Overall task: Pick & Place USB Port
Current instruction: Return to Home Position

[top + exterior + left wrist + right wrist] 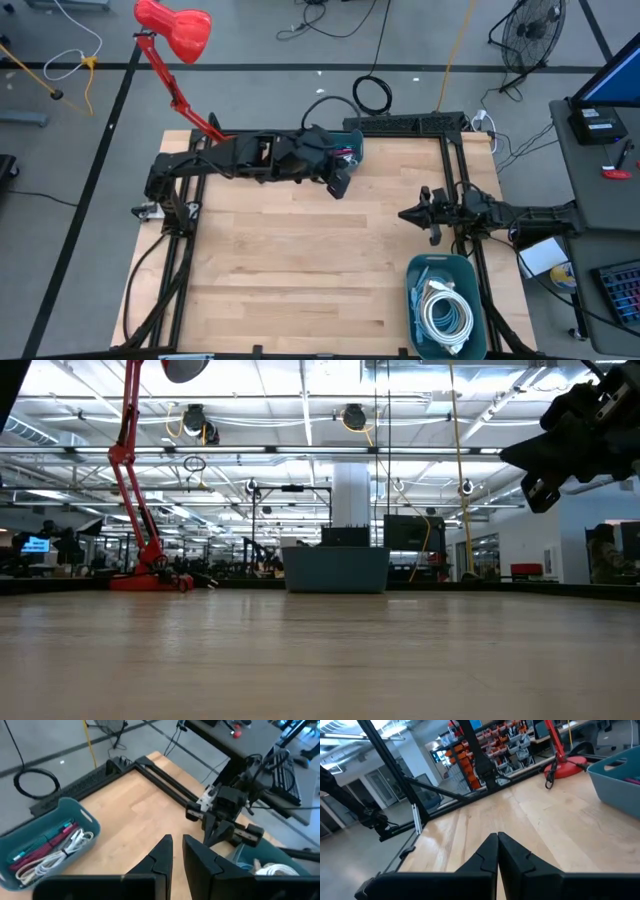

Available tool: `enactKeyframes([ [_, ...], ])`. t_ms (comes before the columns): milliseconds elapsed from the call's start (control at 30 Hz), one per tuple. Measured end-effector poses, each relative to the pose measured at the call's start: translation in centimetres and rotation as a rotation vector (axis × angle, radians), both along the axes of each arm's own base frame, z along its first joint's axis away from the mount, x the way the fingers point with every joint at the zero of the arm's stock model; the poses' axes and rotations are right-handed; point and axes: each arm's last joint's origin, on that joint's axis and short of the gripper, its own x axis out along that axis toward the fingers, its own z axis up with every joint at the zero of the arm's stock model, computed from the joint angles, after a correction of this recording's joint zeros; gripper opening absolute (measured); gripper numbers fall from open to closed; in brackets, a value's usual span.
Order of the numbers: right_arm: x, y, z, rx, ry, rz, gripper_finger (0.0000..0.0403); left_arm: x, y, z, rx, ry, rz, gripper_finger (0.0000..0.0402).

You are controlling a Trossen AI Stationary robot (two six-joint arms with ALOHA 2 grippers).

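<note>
Over table's [300, 260] far side, beside top blue bin [40, 822] w/ red & white cables [52, 851], L gripper [338, 185] hangs, fingers only a narrow gap apart, empty. R gripper [405, 213] hovers mid-right, fingers pressed together, holding nothing. White cable [445, 312] lies coiled in bottom blue bin [440, 260], near-right corner.

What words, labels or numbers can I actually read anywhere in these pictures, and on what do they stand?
No text is legible anywhere.
White sheet right of the wooden table: too small to read.
Blue-lit screen far across the room: blurred.
Teal plastic bin holding coiled white cables: no label shows.
</note>
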Motion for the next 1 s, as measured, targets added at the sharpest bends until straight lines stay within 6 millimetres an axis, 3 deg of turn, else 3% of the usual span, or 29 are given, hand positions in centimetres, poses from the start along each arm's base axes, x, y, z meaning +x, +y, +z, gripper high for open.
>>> enactKeyframes([
  [533, -0.4, 0.0, 1.0, -0.003, -0.116, -0.004, 0.0000, 1.5, 0.0, -1.7, 0.063, 0.080, -0.049, 0.0042],
  [767, -0.4, 0.0, 1.0, -0.003, -0.109, -0.004, 0.0000, 3.5, -2.2, -4.7, 0.022, 0.056, -0.073, 0.0007],
  [1000, -0.4, 0.0, 1.0, -0.003, -0.109, -0.004, 0.0000, 4.7, -5.0, -10.5, -0.070, 0.021, -0.123, 0.0003],
])
